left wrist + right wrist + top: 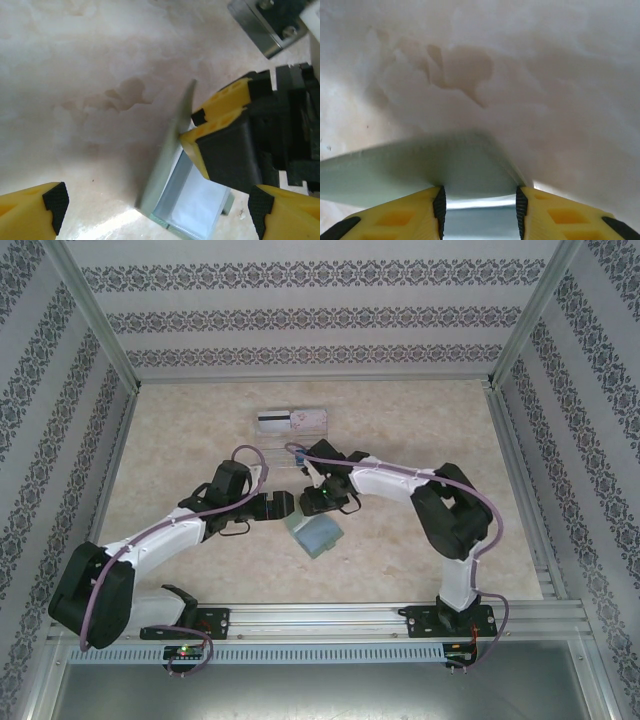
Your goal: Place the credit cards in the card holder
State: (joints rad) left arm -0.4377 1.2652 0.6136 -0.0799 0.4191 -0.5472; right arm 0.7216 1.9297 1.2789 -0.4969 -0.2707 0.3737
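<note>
While the right gripper [479, 210] presses against the holder's [318, 533] raised flap mid-table, the left gripper [157, 212] hangs wide apart just left. Cards [292, 420] wait at the far side. Opening step; a card must still be fetched.

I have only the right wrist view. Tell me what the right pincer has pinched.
Observer: Nothing; the right pincer only presses against one flap of the card holder, which stands open, its pale pocket showing.
Operator: Report the left pincer.
Observer: The left pincer is open, close beside the holder, holding nothing.
Operator: Locate the cards.
Observer: A striped card and a pink card lie side by side at the far side of the table.
</note>
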